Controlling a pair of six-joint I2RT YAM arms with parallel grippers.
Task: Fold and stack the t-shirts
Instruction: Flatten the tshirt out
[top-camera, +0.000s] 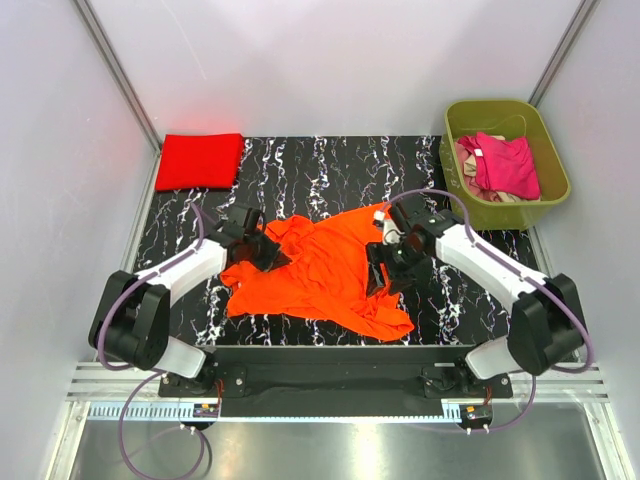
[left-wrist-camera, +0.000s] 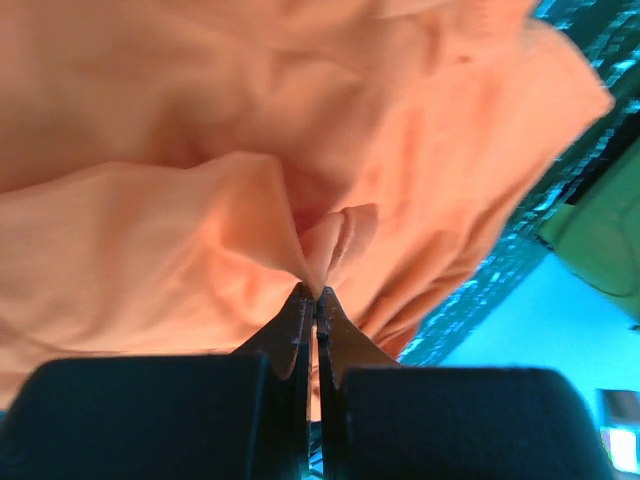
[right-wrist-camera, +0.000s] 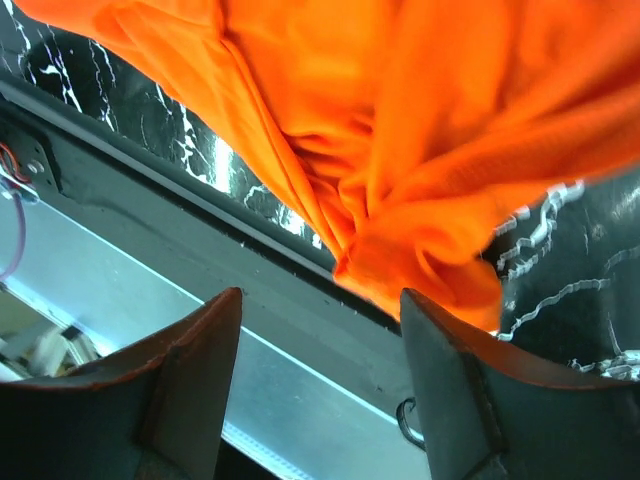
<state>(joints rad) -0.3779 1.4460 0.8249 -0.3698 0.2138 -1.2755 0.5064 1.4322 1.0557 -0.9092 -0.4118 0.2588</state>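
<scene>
The orange t-shirt (top-camera: 320, 275) is bunched up in the middle of the counter (top-camera: 330, 165), long axis roughly left-right; collar direction can't be told. A fold inside its left part is pinched tight in the left claw (left-wrist-camera: 316, 292). The right claw (right-wrist-camera: 320, 300) is held apart at the right edge, nothing gripped. Flattening step, probably: that edge needs grabbing next, then pulling taut.

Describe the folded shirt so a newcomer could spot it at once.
On the black marbled table, look to the far left corner. The red t-shirt lies there, folded flat and square, unlike the crumpled orange t-shirt and the pink t-shirt in the green tub.
</scene>
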